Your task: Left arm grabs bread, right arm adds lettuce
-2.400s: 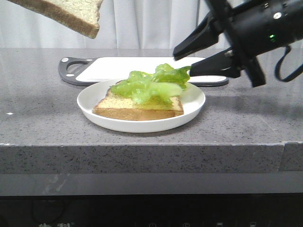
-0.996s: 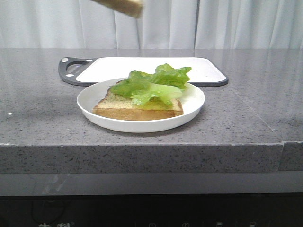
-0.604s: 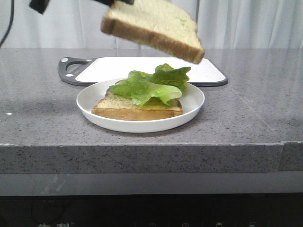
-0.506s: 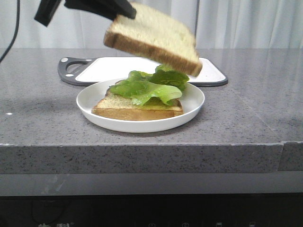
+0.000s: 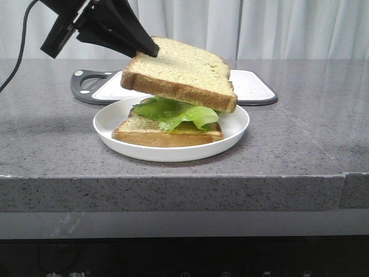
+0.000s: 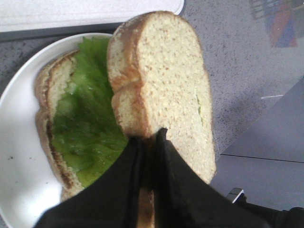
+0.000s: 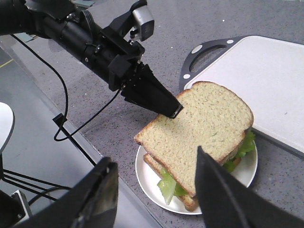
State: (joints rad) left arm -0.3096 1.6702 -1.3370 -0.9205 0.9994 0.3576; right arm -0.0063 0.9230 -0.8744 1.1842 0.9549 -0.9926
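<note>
My left gripper (image 5: 147, 51) is shut on the back left corner of the bread (image 5: 181, 72), a thick slice with a brown crust. The bread hangs tilted, its low right end on or just above the lettuce (image 5: 173, 112). The ruffled green leaf lies on a thinner slice (image 5: 167, 134) in a white plate (image 5: 109, 127). In the left wrist view the black fingers (image 6: 166, 161) pinch the bread (image 6: 166, 80) over the lettuce (image 6: 88, 128). My right gripper (image 7: 155, 159) is open and holds nothing, high above the bread (image 7: 204, 128), and out of the front view.
A white cutting board (image 5: 253, 86) with a dark handle lies flat just behind the plate, also in the right wrist view as the cutting board (image 7: 266, 80). The grey counter's front edge (image 5: 173, 176) runs close below the plate. The left arm's cable (image 7: 61, 114) trails off the counter's left side.
The left arm has brought the bread from high at the left down over the plate onto the lettuce. The right arm, earlier beside the lettuce, has left the front view.
</note>
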